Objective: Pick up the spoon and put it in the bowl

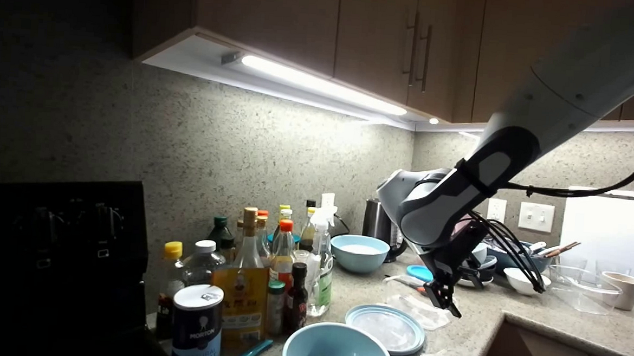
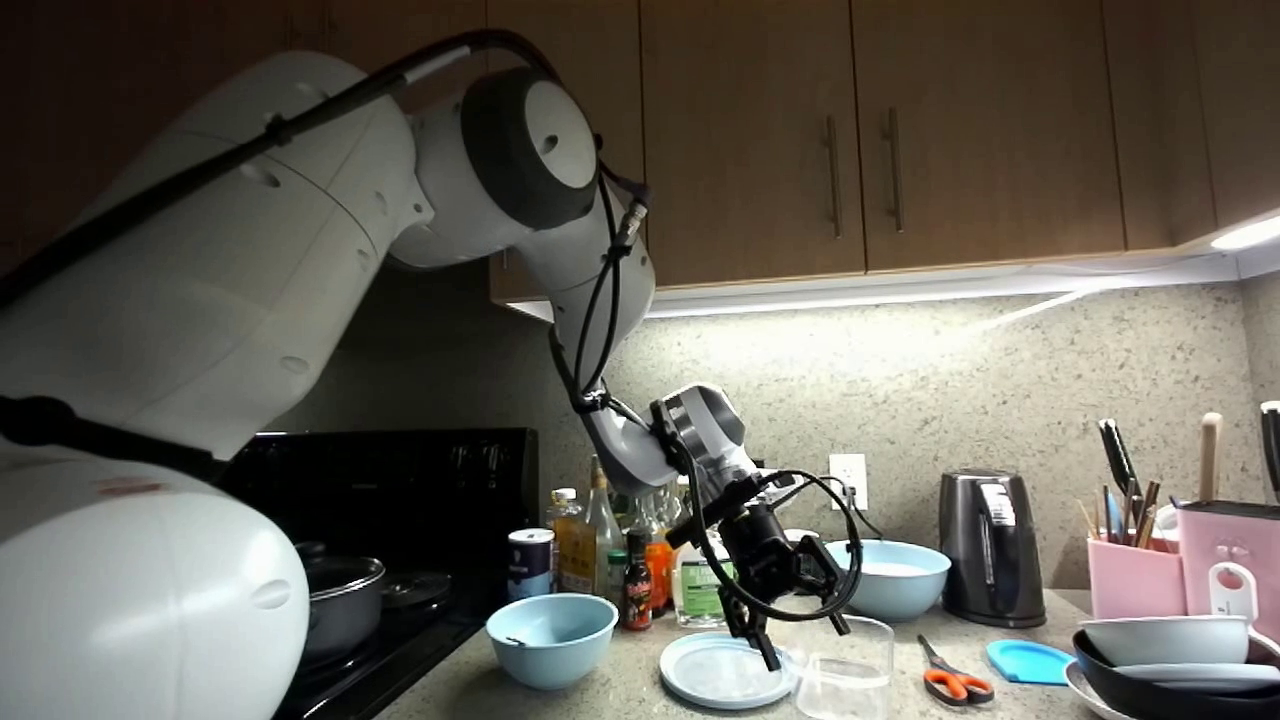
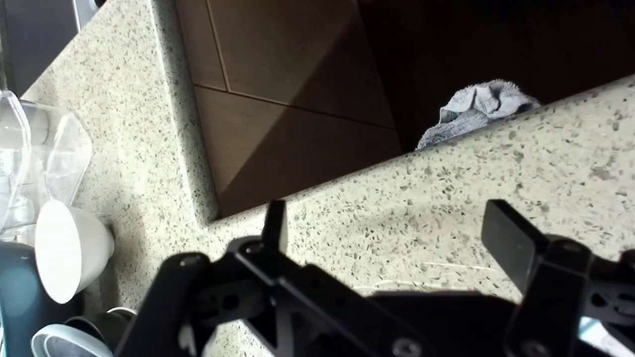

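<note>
I see a gripper above the counter, jaws spread wide, holding nothing; near them lies a flat dish and, farther off, a blue bowl.

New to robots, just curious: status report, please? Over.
Tool open, empty, above counter. Spoon not clearly identifiable. Flat lid between tool and front blue bowl.

- Bowl, 6 o'clock in an exterior view: smooth.
- Gripper, 4 o'clock in the wrist view: matt.
- Towel, 2 o'clock, wrist view: rough cloth.
- Cabinet doors, 1 o'clock in an exterior view: matt, wood-grained.
</note>
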Robot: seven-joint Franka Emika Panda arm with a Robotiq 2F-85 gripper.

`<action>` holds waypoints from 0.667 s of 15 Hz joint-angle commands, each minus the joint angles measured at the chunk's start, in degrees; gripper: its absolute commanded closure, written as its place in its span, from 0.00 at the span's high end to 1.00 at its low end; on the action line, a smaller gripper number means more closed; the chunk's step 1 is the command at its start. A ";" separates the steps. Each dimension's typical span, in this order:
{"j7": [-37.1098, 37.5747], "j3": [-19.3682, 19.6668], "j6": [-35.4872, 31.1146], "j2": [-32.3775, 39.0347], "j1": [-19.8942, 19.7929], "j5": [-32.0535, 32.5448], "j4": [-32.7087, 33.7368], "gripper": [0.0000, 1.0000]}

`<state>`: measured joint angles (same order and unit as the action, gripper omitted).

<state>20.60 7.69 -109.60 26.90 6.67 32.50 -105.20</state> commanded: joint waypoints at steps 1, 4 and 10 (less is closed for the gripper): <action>0.18 -0.79 0.23 0.03 -0.55 0.24 0.07 1.00; -3.68 -1.61 -0.89 -0.23 -1.10 0.23 0.24 1.00; -6.38 -0.71 -1.25 -1.05 -5.18 -4.56 7.15 1.00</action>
<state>16.29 7.12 -110.04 26.82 4.16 31.32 -100.77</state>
